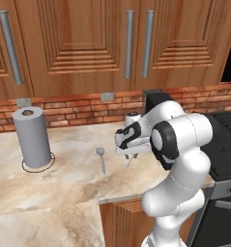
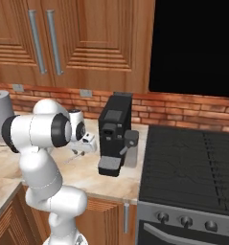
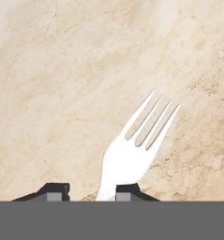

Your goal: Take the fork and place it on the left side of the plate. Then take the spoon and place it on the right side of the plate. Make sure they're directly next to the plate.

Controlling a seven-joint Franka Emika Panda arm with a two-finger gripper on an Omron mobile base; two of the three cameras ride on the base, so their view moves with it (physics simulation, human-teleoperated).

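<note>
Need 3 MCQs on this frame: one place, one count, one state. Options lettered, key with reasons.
1. Where does the spoon lie?
A. between the paper towel roll and the gripper
B. on the stove
C. inside a cabinet

2. How many tines has the fork?
A. two
B. three
C. four

3. Where is the fork relative to the fingertips?
A. far off to one side
B. its handle runs down between them
C. lying on top of the spoon

Key: 1 A, left base view shows it there on the counter; 2 C, hand view shows four; 3 B, handle sits between the tips.

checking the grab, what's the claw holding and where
The claw brackets the fork at its handle, below the tined head; a firm hold cannot be told.
</note>
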